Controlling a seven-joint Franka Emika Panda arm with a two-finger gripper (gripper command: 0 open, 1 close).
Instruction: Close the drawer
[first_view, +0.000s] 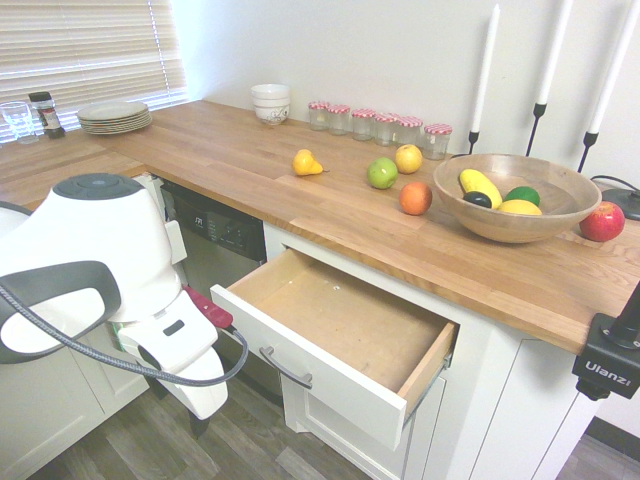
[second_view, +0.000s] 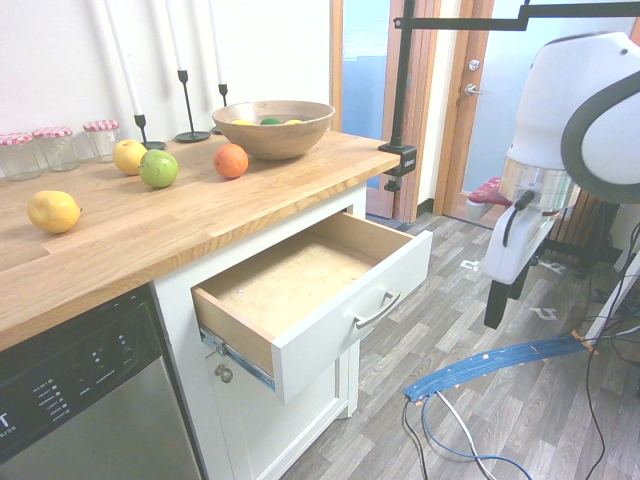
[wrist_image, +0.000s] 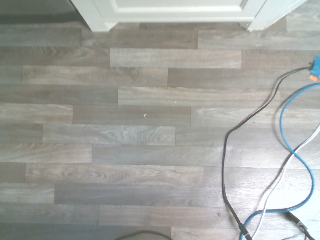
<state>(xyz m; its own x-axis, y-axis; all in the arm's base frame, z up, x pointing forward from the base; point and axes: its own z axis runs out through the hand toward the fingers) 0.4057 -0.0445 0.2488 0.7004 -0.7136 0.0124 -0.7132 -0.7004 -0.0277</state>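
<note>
Tool (second_view: 497, 300) hangs pointing at the floor, well apart from the open drawer (second_view: 330, 300); fingers fully open.

The drawer (first_view: 340, 335) stands pulled wide open, empty bare-wood bottom showing, its curved silver handle well apart from my jaws.

- The wooden surface (first_view: 300, 195) runs along the wall and turns a corner.
- A big wooden bowl (first_view: 505, 222) sits on it with fruit inside.
- A red apple (first_view: 601, 221) sits just beside the bowl.
- An orange (first_view: 415, 198), a green apple (first_view: 382, 173), a yellow apple (first_view: 408, 158) and a yellow pear (first_view: 306, 163) lie near each other.
- Small jars with red lids (first_view: 378, 124) stand in a row by the wall.
- White bowls (first_view: 270, 103) are stacked up.
- Plates (first_view: 114, 116) are piled near the window.
- Three black candle holders (second_view: 185, 105) hold tall white candles.
</note>
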